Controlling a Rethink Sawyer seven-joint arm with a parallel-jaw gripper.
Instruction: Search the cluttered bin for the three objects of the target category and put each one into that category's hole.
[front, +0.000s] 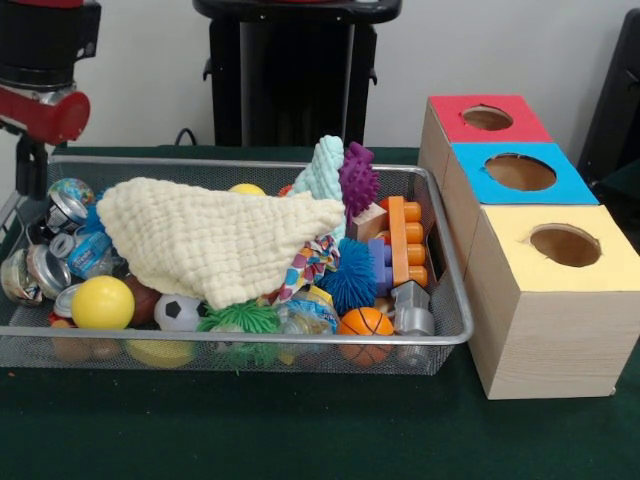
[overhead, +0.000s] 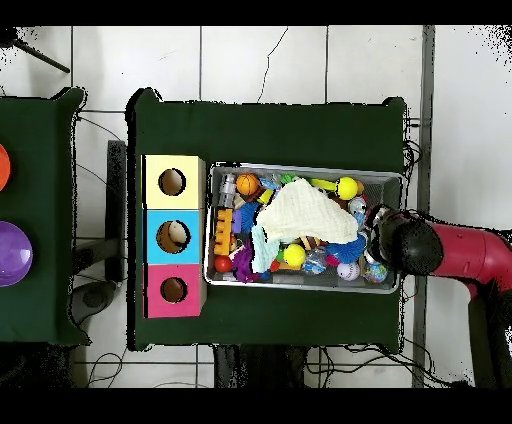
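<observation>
Cream cloth (front: 215, 240) drapes over the middle of the bin (front: 250, 165); whatever lies beneath it is hidden in both views. Arm (front: 40, 85) is cut off by the front view's edge at 10 o'clock, and in the overhead view its bulk (overhead: 415, 245) covers the bin's 3 o'clock end, so the gripper's state cannot be read. Small toys along the bin's front wall are blurred by the mesh.

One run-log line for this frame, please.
arm: over bin end, away from boxes | end effector: state unclear | cloth: covering toys | red-box hole: empty
</observation>
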